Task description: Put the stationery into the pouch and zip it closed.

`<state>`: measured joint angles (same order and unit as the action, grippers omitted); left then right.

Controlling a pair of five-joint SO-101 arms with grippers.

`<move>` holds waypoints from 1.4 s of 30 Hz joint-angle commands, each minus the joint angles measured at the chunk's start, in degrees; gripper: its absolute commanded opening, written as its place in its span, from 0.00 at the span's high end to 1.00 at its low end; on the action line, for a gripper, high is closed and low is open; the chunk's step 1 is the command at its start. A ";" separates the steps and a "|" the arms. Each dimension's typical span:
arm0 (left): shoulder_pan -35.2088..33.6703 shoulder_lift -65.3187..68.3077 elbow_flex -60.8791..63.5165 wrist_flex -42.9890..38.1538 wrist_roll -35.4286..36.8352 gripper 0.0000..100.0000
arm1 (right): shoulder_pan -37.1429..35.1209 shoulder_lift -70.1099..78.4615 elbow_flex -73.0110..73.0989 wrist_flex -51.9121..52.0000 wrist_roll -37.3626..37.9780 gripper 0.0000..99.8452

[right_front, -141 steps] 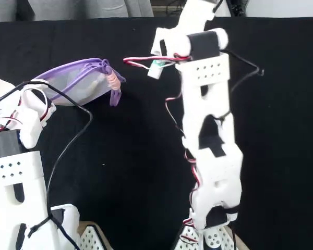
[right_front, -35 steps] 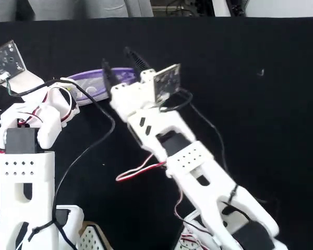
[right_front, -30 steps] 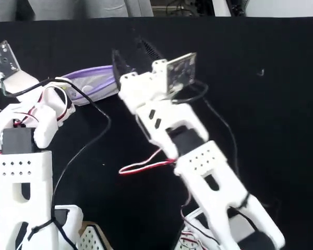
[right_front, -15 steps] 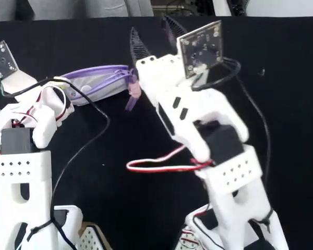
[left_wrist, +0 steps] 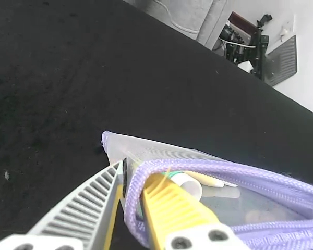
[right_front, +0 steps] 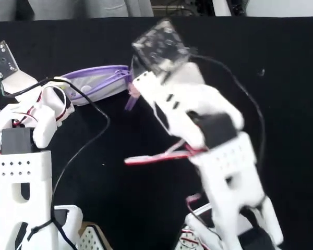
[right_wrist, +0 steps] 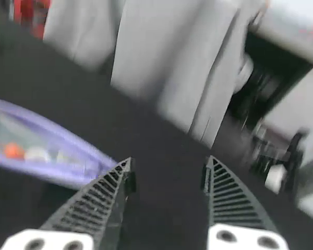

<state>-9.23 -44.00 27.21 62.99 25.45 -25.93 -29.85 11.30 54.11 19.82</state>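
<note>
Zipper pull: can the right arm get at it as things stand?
Probably yes. The right gripper is open and sits close by the zipper pull, with nothing between them; the left gripper clamps the far end of the pouch, which should steady it.

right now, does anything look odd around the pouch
Nothing spilled or damaged. The clear plastic pouch with purple zip sits slanted, pinched at one end by the left end effector; its purple pull tab dangles at the other end, near the open right end effector.
</note>
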 commanded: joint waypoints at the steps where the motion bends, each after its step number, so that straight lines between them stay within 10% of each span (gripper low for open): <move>1: -0.84 0.44 0.22 -0.70 -0.35 0.97 | 0.70 1.98 2.51 -0.09 0.79 0.79; 16: -0.84 0.44 0.22 -0.79 -0.35 0.97 | 0.53 0.22 28.79 -22.24 4.31 0.79; 42: -0.92 0.44 0.22 -0.53 -0.53 0.97 | -0.53 -0.04 35.12 -28.13 4.31 0.79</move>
<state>-9.23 -44.00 27.21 62.99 25.45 -27.34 -27.56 46.29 28.09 23.87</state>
